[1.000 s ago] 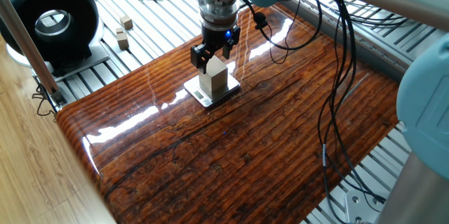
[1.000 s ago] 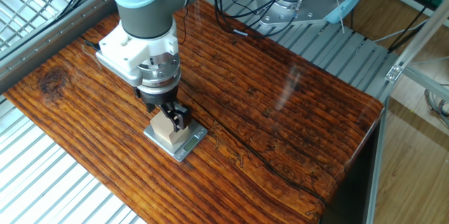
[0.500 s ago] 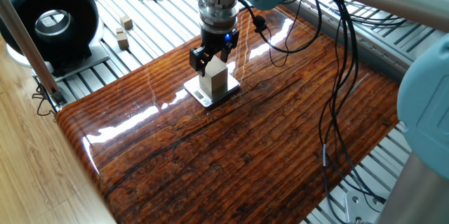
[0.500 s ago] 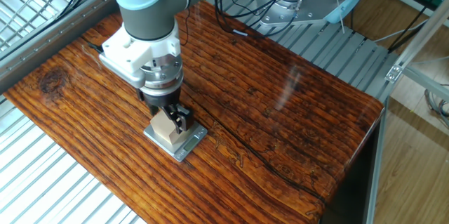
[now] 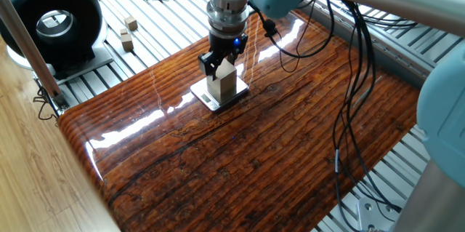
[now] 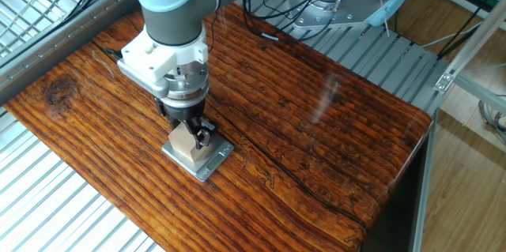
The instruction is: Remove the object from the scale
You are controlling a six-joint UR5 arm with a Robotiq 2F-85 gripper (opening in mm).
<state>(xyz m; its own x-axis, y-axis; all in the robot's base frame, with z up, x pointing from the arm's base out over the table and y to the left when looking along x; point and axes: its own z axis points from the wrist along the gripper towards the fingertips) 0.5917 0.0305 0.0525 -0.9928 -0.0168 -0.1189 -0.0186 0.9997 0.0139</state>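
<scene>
The pale beige wooden block (image 5: 221, 85) stands upright on the thin silver-grey scale (image 5: 206, 100), on the far left part of the dark wooden table (image 5: 254, 152). My gripper (image 5: 220, 65) points straight down over the block. Its dark fingers (image 5: 205, 62) straddle the block's upper part, still slightly apart from its sides. In the other fixed view the block (image 6: 186, 146) rests on the scale (image 6: 207, 165), with the gripper (image 6: 190, 130) low over it and one finger beside its right face. The other finger is hidden.
Two small tan cubes (image 5: 131, 23) (image 5: 126, 41) lie on the metal slats beyond the table, beside a black round device (image 5: 52, 20). Black cables (image 5: 352, 79) hang from the arm over the table's right side. A metal post (image 5: 29, 36) stands at the left.
The gripper has come down a little further around the top of the block. The block and scale have not moved.
</scene>
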